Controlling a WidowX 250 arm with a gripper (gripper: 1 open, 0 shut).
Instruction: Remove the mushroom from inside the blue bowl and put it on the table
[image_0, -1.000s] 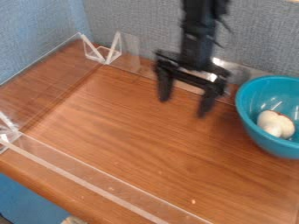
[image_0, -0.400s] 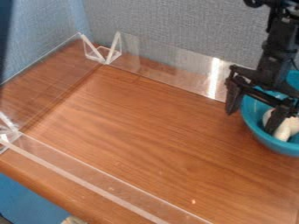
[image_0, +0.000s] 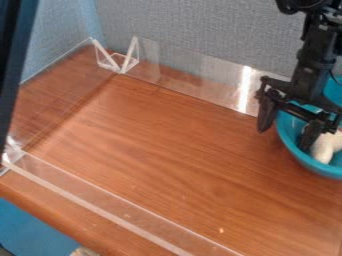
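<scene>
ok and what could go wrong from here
The dark fingers reach down on either side of the blue bowl's left rim, so they might catch it and drag or tip the bowl. The mushroom is partly hidden behind them, and its rounded cap could slip or roll away as they close.

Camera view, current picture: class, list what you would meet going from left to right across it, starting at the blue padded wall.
Blue padded wall → white wire bracket at the back → bright reflection on the clear barrier → blue bowl → white mushroom
</scene>
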